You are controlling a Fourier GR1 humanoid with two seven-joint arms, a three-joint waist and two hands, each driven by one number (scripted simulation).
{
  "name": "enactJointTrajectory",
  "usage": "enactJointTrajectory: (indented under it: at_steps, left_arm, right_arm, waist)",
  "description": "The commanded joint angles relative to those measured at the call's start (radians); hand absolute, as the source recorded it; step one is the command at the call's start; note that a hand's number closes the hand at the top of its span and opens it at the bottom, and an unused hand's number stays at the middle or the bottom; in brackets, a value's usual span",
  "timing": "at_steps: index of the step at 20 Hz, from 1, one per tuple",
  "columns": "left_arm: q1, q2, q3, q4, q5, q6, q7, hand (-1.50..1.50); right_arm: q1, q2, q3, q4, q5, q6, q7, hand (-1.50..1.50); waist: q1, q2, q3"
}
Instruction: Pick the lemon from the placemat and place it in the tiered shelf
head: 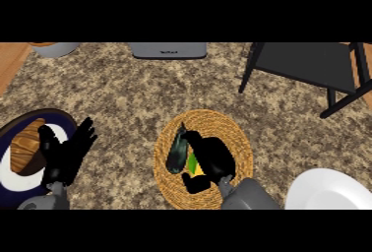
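The round woven placemat [232, 135] lies in the middle of the counter. A sliver of yellow-green lemon [193, 165] shows on it, mostly hidden under my right hand [214, 156]. That hand is curled over the lemon, fingers on its far side and thumb on its near side. Touching the lemon's left side is a dark elongated vegetable [176, 153]. The black tiered shelf [309, 61] stands at the far right. My left hand [69, 152] rests open at the left, fingers up.
A white plate with a brown loaf [25, 147] sits on a dark blue mat [62, 117] beneath my left hand. Another white plate [330, 192] is at the near right. A grey appliance [169, 50] and a grey pot [54, 48] stand at the back.
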Motion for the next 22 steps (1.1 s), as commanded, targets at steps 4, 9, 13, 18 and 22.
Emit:
enactJointTrajectory:
  at_steps: [4,9,13,18,22]
  left_arm:
    - [-0.001,0.0,0.019,0.017,0.005,-0.004,-0.002,0.0]
    - [0.027,0.005,0.012,-0.011,0.018,-0.026,0.012,0.0]
    - [0.011,-0.008,0.0,-0.026,-0.005,0.005,0.03,0.0]
    - [0.036,0.0,0.007,0.0,-0.018,0.0,-0.002,0.0]
    - [0.01,-0.013,0.017,0.056,-0.01,-0.011,-0.048,0.0]
  right_arm:
    - [0.046,0.011,-0.074,-0.136,0.017,-0.058,0.046,1.5]
    - [-0.092,0.011,-0.298,-0.117,-0.057,-0.129,0.287,1.5]
    - [-0.215,0.011,-0.3,-0.264,0.033,-0.139,0.409,1.5]
    - [-0.372,0.011,-0.297,-0.409,0.164,-0.066,0.645,1.5]
    - [-0.489,-0.062,-0.426,-0.524,0.125,0.143,0.722,1.5]
  waist:
    - [-0.003,0.009,0.0]
    - [0.0,0.009,-0.001]
    - [-0.004,0.005,-0.001]
    - [-0.005,0.002,-0.002]
    - [-0.014,0.004,-0.002]
